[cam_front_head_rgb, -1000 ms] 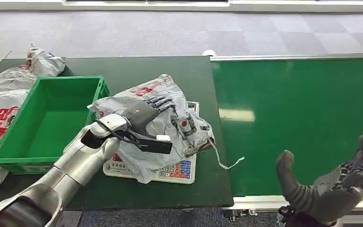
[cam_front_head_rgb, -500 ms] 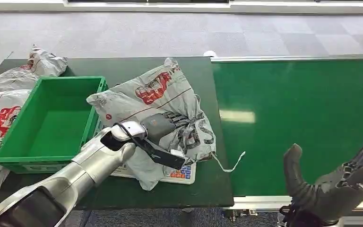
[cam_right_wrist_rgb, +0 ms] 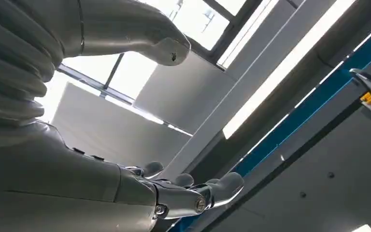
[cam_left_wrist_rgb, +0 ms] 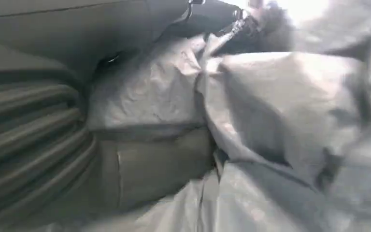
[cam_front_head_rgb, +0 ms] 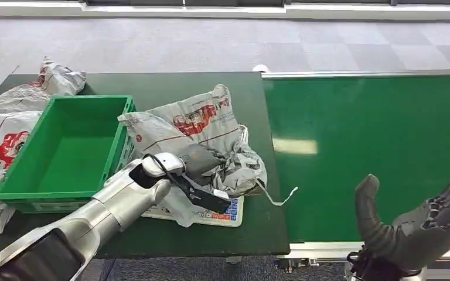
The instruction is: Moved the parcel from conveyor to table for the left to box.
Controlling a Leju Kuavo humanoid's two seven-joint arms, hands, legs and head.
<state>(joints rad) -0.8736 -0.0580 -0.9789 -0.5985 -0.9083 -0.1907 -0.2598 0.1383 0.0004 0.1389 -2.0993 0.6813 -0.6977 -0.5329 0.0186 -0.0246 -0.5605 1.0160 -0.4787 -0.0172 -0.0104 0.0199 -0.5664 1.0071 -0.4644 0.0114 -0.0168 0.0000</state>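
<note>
The parcel (cam_front_head_rgb: 194,120), a crumpled grey plastic mailer with red print, lies on the dark green table (cam_front_head_rgb: 152,83) just right of the green box (cam_front_head_rgb: 64,146). My left hand (cam_front_head_rgb: 203,159) grips the bunched near part of the parcel, with its fingers sunk in the folds. In the left wrist view the grey plastic of the parcel (cam_left_wrist_rgb: 280,111) presses against my left hand (cam_left_wrist_rgb: 53,145). My right hand (cam_front_head_rgb: 416,225) hovers over the conveyor's near edge, palm up, fingers apart, holding nothing. The right wrist view shows my right hand (cam_right_wrist_rgb: 125,164) against the ceiling.
A white scale (cam_front_head_rgb: 221,214) with coloured keys lies under the parcel at the table's front. The green conveyor belt (cam_front_head_rgb: 375,134) runs along the right of the table. Three more mailers (cam_front_head_rgb: 53,82) (cam_front_head_rgb: 0,146) lie left of the box, which has nothing in it.
My left hand has moved down and to the right across the parcel, and the parcel has shifted and bunched under it. The right hand has barely moved.
</note>
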